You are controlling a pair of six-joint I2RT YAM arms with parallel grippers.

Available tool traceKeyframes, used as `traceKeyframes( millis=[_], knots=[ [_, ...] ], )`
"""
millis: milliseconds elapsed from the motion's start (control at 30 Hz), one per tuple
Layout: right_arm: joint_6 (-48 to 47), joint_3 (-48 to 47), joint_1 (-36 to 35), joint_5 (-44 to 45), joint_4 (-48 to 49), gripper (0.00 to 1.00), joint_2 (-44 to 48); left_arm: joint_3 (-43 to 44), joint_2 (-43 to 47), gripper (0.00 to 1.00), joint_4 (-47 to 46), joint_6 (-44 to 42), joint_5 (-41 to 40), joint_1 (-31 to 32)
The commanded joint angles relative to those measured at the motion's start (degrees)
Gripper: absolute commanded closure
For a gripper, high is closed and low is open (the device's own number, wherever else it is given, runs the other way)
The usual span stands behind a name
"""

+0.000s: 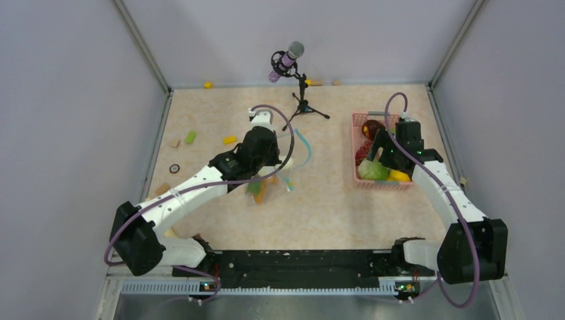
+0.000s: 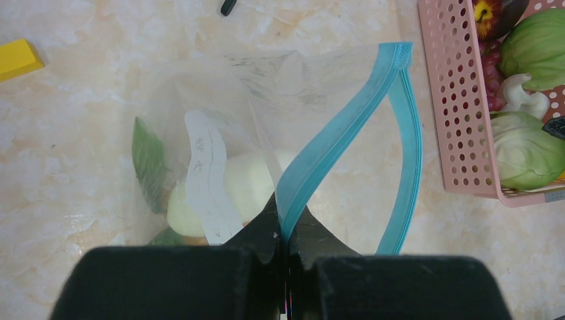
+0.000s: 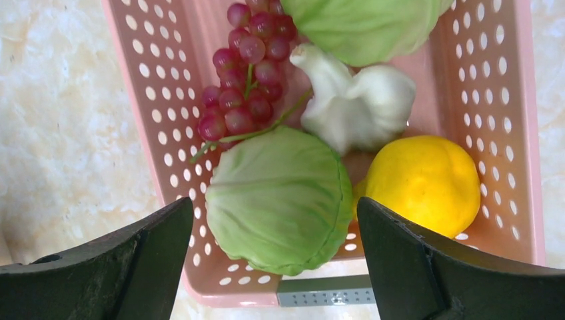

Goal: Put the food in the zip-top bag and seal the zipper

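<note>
1. Directly beneath the right pincer [image 3: 274, 203], between its two spread fingers, a pale green cabbage [image 3: 266, 173] sits at the near end of the pink basket [image 3: 156, 73]. The jaws stand wide and hold nothing.
2. The cabbage is roundish with no marked long axis. It fills most of the gap from finger to finger, so a straight descent looks right, with little room on either side.
3. Against the pincer's right finger lies a yellow fruit [image 3: 423, 180], touching the cabbage. Ahead of the fingertips are a white knobbly piece [image 3: 360, 107] and some red grapes [image 3: 243, 80]. The right finger will probably have to slip between cabbage and fruit.
4. Well off to that pincer's left, the left pincer [image 2: 285, 223] is clamped tight on the blue zipper [image 2: 346, 127]. It holds up one lip of the zip-top bag [image 2: 300, 80], and the two strips stand apart.
5. Beyond the left pincer's tips, inside the bag, lies a white oblong vegetable [image 2: 246, 180] with green leaves [image 2: 146, 160].
6. The right arm is the nearer to the basket and the left is occupied with the bag, so the pick should fall to the right.
</note>
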State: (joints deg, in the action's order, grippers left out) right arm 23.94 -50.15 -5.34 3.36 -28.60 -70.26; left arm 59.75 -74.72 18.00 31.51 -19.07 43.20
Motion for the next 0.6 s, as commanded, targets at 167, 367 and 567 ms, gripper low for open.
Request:
traceKeyframes(
  millis=[167, 367, 567],
  knots=[
    [-0.9, 3.2, 0.3, -4.8, 4.1, 0.13, -2.2, -0.1, 0.8, 1.00, -3.3, -0.6, 2.4, -0.2],
    [-0.6, 1.9, 0.3, -6.5, 7.1, 0.50, -6.8, -0.3, 0.8, 1.00, -3.3, -0.5, 2.7, -0.2],
    [-0.4, 2.1, 0.3, -0.6, 7.0, 0.93, -0.1, -0.6, 1.1, 1.00, -3.8, -0.5, 2.6, -0.2]
  ],
)
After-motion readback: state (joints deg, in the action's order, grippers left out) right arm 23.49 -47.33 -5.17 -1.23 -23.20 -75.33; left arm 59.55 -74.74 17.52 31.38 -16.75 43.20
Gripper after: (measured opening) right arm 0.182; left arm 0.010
